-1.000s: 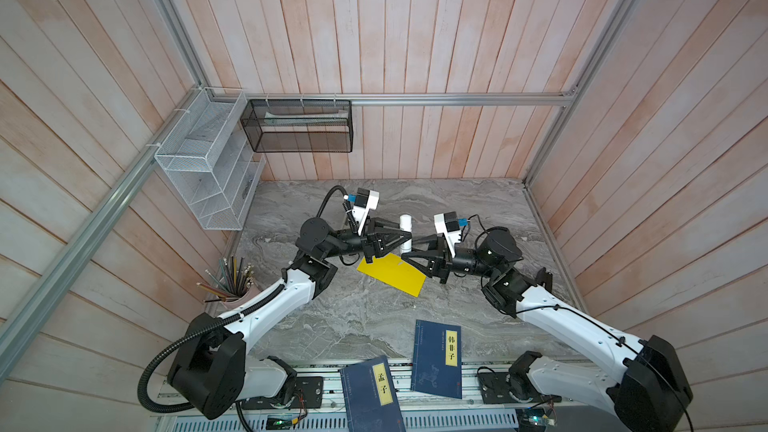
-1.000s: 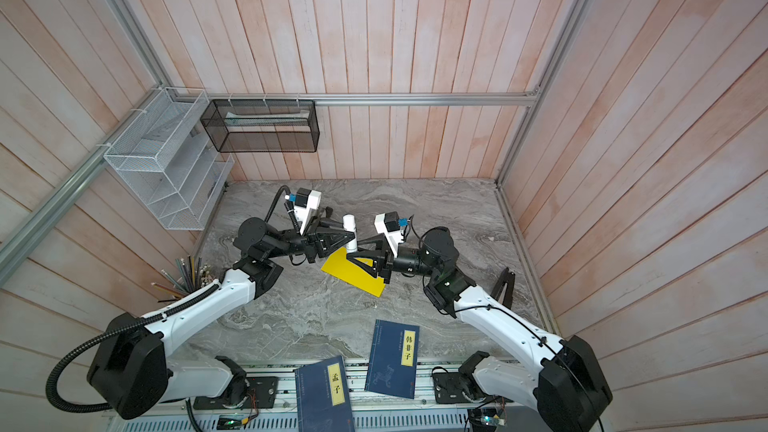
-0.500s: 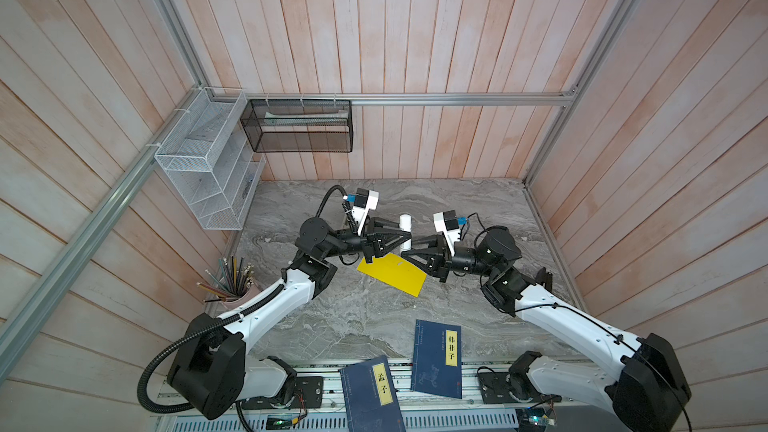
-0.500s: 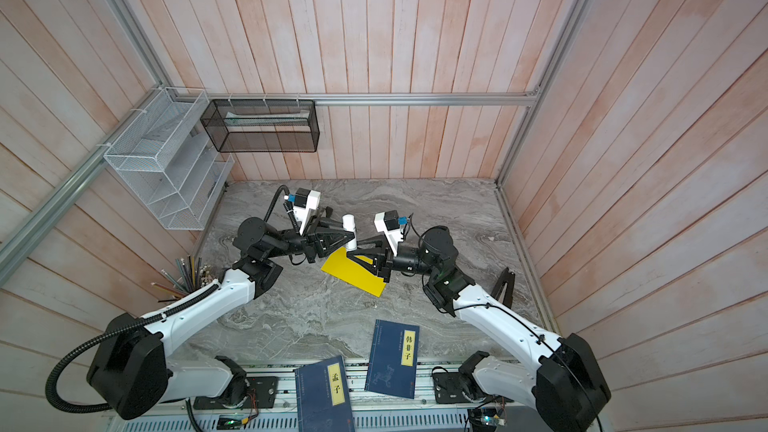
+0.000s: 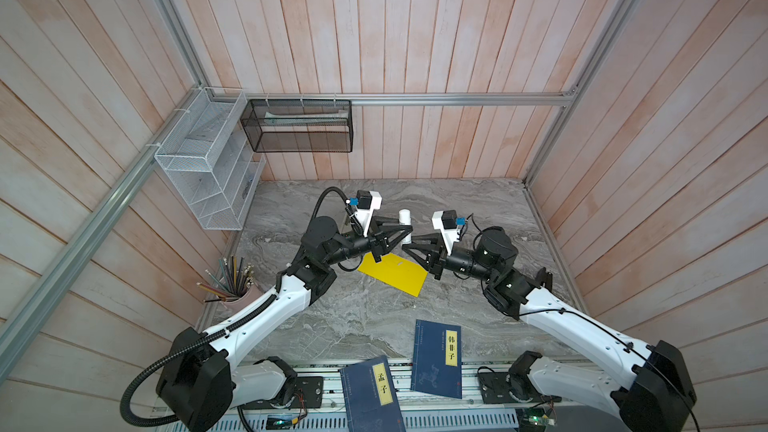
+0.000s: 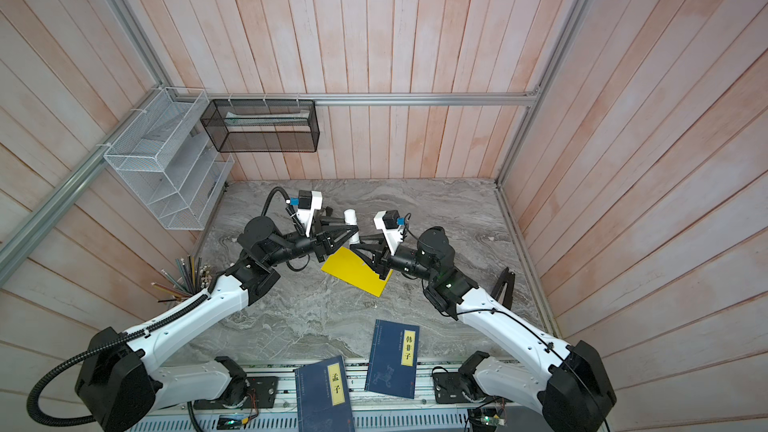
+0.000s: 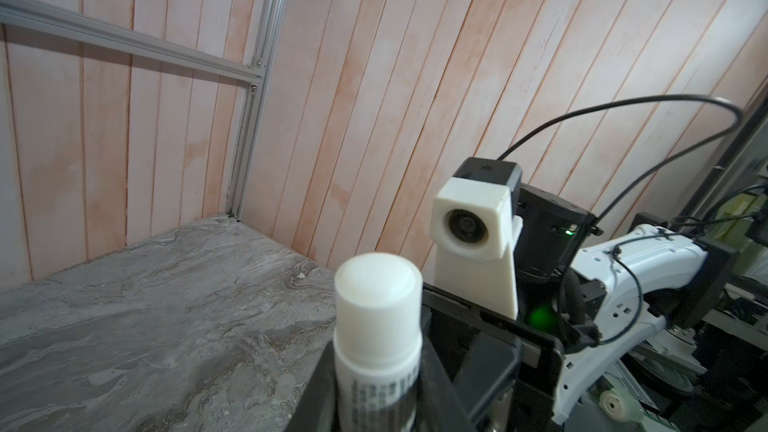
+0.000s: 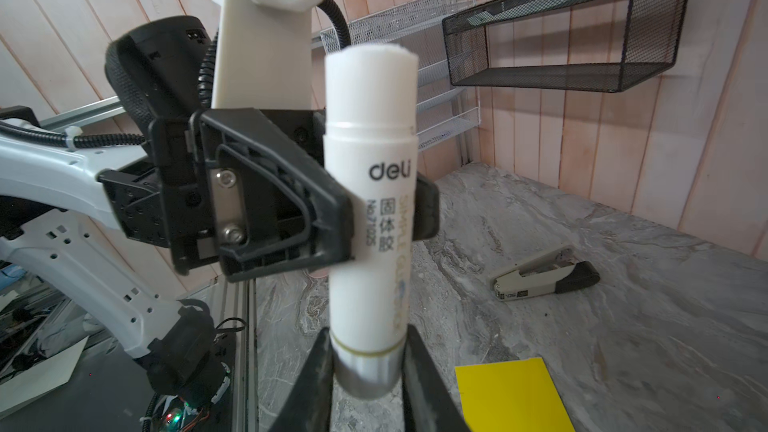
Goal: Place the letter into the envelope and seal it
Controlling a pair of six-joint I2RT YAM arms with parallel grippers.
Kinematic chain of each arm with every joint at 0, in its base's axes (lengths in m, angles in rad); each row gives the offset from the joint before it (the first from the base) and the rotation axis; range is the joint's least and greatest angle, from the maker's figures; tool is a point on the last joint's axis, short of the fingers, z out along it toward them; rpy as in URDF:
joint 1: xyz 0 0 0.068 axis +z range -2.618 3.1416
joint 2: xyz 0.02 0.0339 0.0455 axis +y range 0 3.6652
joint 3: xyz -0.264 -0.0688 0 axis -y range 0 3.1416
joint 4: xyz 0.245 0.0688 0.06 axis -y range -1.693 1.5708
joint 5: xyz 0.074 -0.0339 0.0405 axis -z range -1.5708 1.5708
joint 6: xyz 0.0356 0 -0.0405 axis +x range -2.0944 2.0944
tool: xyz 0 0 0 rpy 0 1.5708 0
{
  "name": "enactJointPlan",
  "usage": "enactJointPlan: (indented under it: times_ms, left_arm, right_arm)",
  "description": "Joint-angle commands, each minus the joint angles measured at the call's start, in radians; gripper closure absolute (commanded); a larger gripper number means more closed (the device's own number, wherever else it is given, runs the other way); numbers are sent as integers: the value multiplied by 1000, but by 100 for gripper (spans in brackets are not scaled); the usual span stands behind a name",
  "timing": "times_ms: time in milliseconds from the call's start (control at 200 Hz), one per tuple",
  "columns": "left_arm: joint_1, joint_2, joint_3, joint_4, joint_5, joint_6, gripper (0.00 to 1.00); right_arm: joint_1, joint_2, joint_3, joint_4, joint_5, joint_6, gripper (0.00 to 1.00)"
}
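The yellow envelope lies flat on the marble table, below and between the two grippers. The letter is not in view. Above the envelope a white glue stick stands upright. My left gripper is shut on its middle. My right gripper is shut on its silver lower end, with a finger pressed against each side. The cap is on the stick.
A stapler lies on the table behind the left gripper. Two dark blue books lie at the front edge. A pencil cup stands at the left. A white wire rack and a black mesh basket hang on the walls.
My right gripper's jaws have narrowed onto the bottom of the glue stick. The left arm has moved a little; the envelope has not moved.
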Motion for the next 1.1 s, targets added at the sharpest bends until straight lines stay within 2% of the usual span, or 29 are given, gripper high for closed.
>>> enactJointPlan:
  times_ms: [0, 525, 625, 730, 820, 985, 1095]
  left_arm:
    - [-8, -24, 27, -66, -110, 68, 100]
    - [-37, -50, 3, -55, -289, 97, 100]
    - [-37, -57, 0, -57, -300, 99, 100]
    - [-37, -60, -1, -68, -306, 107, 100]
    - [-37, -64, 1, -79, -309, 112, 100]
    - [-37, -81, -3, -109, -313, 133, 100]
    - [-37, -89, -4, -130, -297, 140, 100]
  right_arm:
    - [19, -26, 53, -72, 217, -90, 100]
    - [233, 25, 115, -116, 579, -243, 100]
    - [240, 24, 115, -115, 581, -241, 89]
    - [240, 11, 111, -116, 566, -242, 69]
    - [234, -16, 103, -137, 574, -247, 58]
    - [135, -80, 87, -259, 567, -237, 55]
    - [8, -116, 62, -331, 535, -203, 54]
